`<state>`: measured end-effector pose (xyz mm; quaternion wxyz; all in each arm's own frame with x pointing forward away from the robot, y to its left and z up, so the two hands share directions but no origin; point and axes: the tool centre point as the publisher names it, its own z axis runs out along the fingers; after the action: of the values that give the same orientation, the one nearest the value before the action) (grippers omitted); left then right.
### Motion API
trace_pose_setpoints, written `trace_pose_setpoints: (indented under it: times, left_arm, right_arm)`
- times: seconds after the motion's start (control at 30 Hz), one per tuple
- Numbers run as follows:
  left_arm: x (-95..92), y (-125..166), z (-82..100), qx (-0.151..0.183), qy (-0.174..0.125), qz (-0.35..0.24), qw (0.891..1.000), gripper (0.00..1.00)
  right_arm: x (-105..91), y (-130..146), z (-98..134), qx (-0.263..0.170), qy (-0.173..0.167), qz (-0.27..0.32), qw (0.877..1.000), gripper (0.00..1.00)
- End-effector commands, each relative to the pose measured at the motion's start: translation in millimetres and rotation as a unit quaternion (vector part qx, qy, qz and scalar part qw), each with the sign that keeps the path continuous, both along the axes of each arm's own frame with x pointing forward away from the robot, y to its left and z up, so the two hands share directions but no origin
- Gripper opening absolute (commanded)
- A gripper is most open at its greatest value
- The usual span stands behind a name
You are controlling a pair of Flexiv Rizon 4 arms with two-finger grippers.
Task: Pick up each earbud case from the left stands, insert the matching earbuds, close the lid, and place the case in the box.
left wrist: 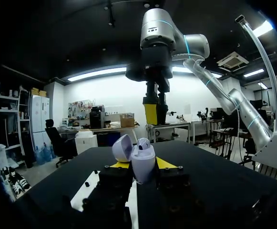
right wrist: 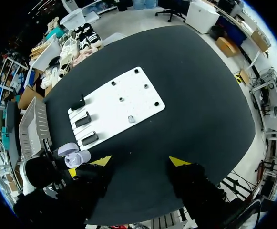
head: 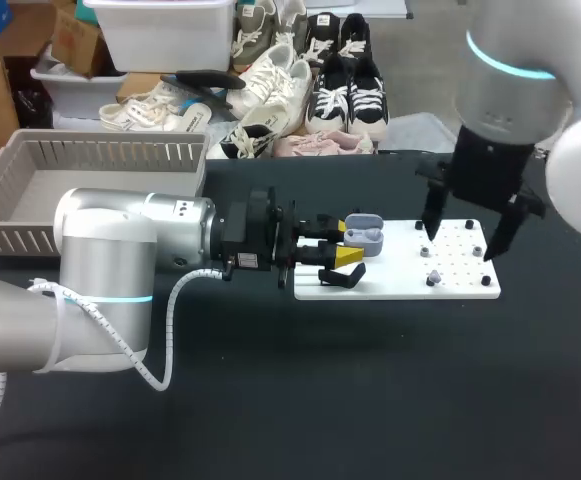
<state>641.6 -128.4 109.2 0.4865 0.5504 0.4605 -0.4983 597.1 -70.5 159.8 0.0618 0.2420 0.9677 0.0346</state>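
Black table [head: 420, 400] has 1 white perforated board [head: 460, 285] toward its right, and 1 grey slatted basket [head: 100, 152] sitting far left.

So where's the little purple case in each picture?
Head view: the case is mid-table, lid open, between the left fingers, over the end of the white board.
Left wrist view: the case is right between its own fingers.
Right wrist view: the case is between the left fingers, near the board's end.
Shared landmark: the left fingers holding it.

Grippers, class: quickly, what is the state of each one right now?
Left gripper: shut on the earbud case, lid open.
Right gripper: open, holding nothing.
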Motion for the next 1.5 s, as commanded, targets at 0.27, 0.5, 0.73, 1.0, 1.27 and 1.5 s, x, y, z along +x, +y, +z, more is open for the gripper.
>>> trace_pose_setpoints:
  times: [0.27, 0.5, 0.73, 1.0, 1.27, 1.5]
  left_arm:
    - [0.6, -0.4, -0.6, -0.001, 0.000, 0.000, 1.000, 0.00]
    - [0.6, -0.4, -0.6, -0.001, 0.000, 0.000, 1.000, 0.00]
    - [0.6, -0.4, -0.6, -0.001, 0.000, 0.000, 1.000, 0.00]
    - [0.6, -0.4, -0.6, -0.001, 0.000, 0.000, 1.000, 0.00]
    - [0.6, -0.4, -0.6, -0.001, 0.000, 0.000, 1.000, 0.00]
    - [0.6, -0.4, -0.6, -0.001, 0.000, 0.000, 1.000, 0.00]
  right_arm:
    - [3.5, 4.4, -33.5, 0.053, -0.017, 0.052, 0.997, 0.59]
    - [15.1, 7.0, -61.0, 0.044, 0.000, 0.052, 0.998, 0.57]
    - [24.2, 6.0, -77.4, 0.044, 0.002, 0.028, 0.999, 0.55]
    - [35.1, 1.5, -94.3, 0.051, -0.004, -0.020, 0.999, 0.47]
    - [44.8, -3.5, -102.9, 0.063, -0.019, -0.050, 0.997, 0.50]
    - [50.8, -1.7, -108.7, 0.064, -0.027, -0.058, 0.996, 0.48]
